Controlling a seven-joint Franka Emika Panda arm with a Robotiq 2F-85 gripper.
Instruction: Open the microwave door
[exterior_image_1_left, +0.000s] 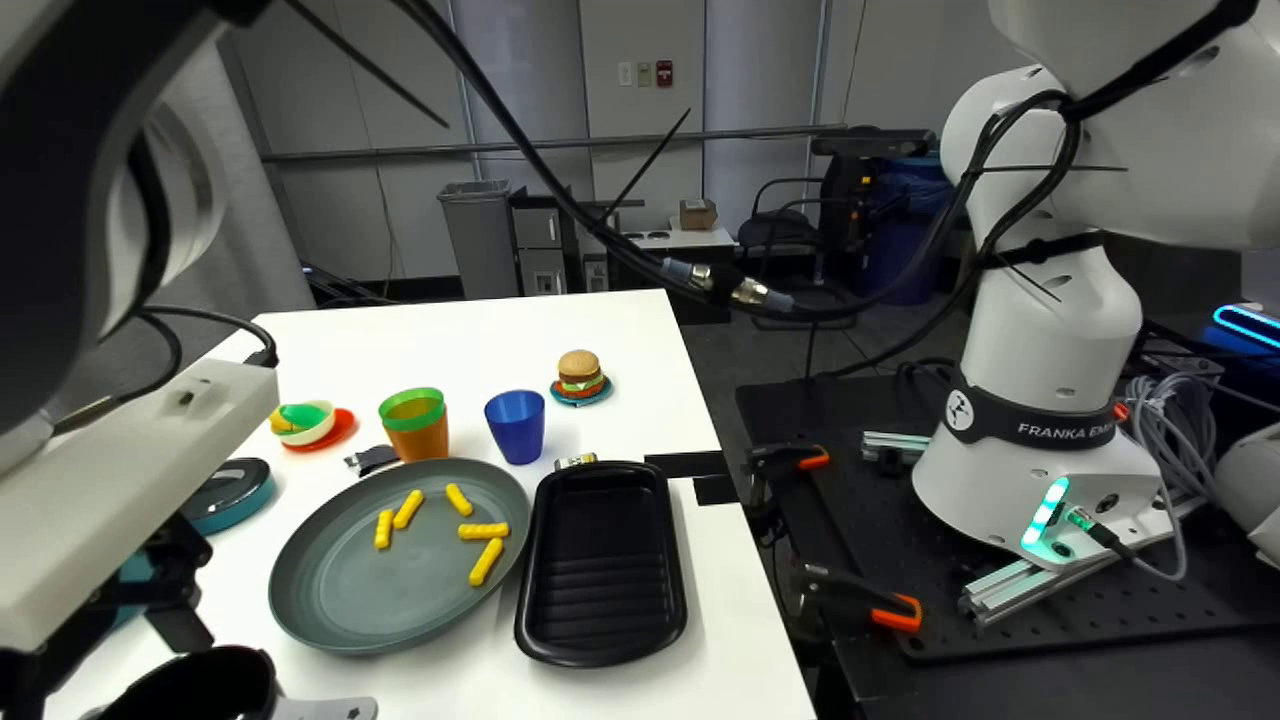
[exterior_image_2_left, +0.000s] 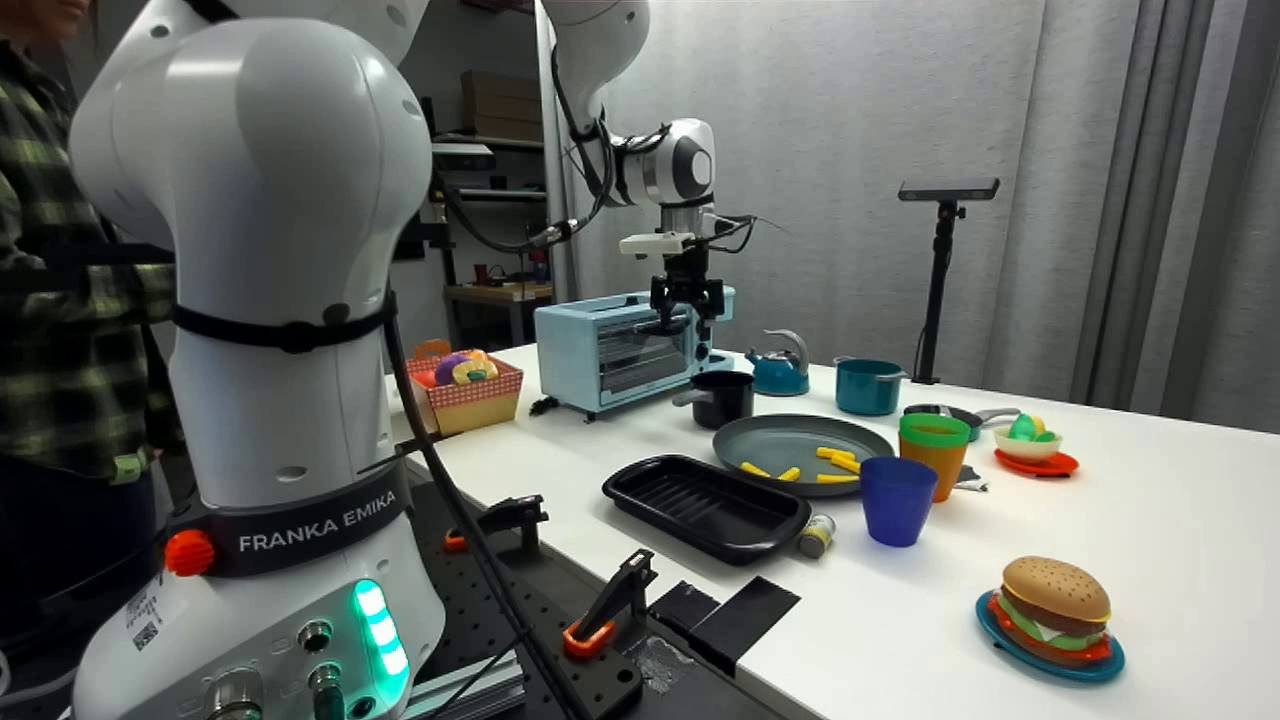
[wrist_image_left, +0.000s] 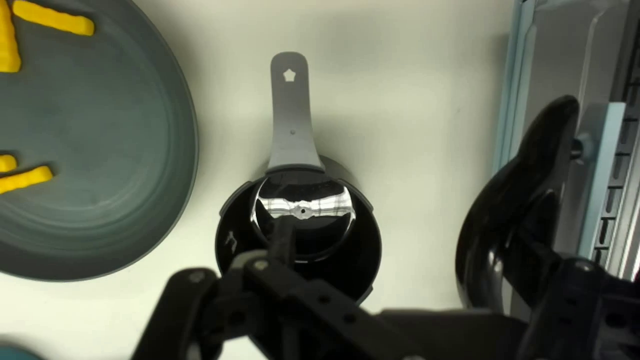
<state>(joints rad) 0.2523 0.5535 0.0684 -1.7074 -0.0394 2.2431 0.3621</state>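
The microwave is a light-blue toaster-oven-like box (exterior_image_2_left: 567, 355) with a glass front, at the far end of the table in an exterior view. Its side and front also show at the right of the wrist view (wrist_image_left: 510, 95). Its curved black handle (wrist_image_left: 482, 240) stands at the wrist view's right. My gripper (wrist_image_left: 407, 230) is open, pointing down in front of the oven's front. Its right finger overlaps the handle; contact cannot be told. Its left finger is over a black pot. The gripper (exterior_image_2_left: 685, 325) hides part of the front. I cannot tell whether the door is fully shut.
The black pot (wrist_image_left: 357, 250) with a grey handle stands close under the gripper. A grey plate (wrist_image_left: 115, 115) with yellow sticks lies beside it. A black tray (exterior_image_2_left: 700, 505), blue kettle (exterior_image_2_left: 782, 375), teal pot (exterior_image_2_left: 867, 388) and food basket (exterior_image_2_left: 475, 405) are around.
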